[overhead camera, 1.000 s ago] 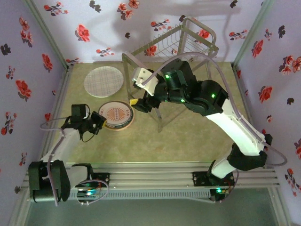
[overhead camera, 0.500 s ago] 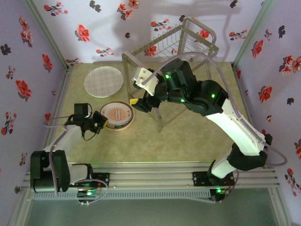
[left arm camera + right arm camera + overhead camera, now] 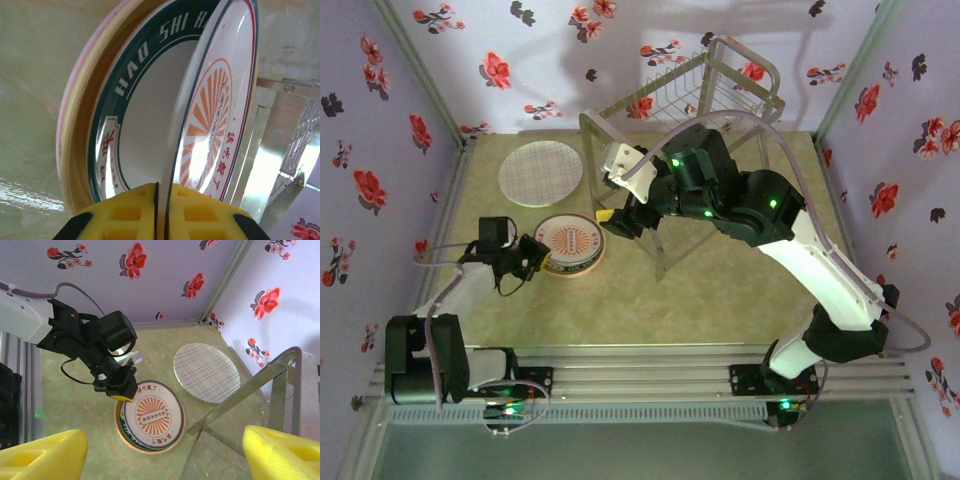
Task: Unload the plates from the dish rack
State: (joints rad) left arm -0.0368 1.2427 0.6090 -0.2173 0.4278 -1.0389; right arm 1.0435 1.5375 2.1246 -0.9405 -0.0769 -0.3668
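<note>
Rack (image 3: 705,88): upper centre of the top view, behind the right arm. No plate can be made out in it from here, as the arm covers its lower part.

Plates: all those seen lie on the table (image 3: 720,290), left of the rack. The grid plate (image 3: 540,172) lies flat and alone at upper left. The stack (image 3: 570,246) sits just below it, with the sunburst plate (image 3: 215,125) on top, the green-rimmed plate under it, then the yellow plate, and the pink plate (image 3: 62,115) at the bottom.

Handling, as a judgement: the plates are rigid and glossy, so likely slippery between pads, and breakable if dropped or knocked on the rack bars. Weight looks moderate. A flat plate offers no grip on its face, so the rim is the only place to pinch, and that puts the weight out on a long lever. A deep bite and a slow move suit it.

Left gripper (image 3: 161,210): at the left edge of the stack, clenched on the sunburst plate's rim. The wrist view shows the yellow pads (image 3: 200,210) pressed to both faces, with only the thin plate edge between them. That plate stands at an angle to the yellow plate, its held edge raised. Whether its far edge rests on the stack cannot be told.

Right gripper (image 3: 160,452): above the table between stack and rack, fingers spread wide, grasping nothing.
</note>
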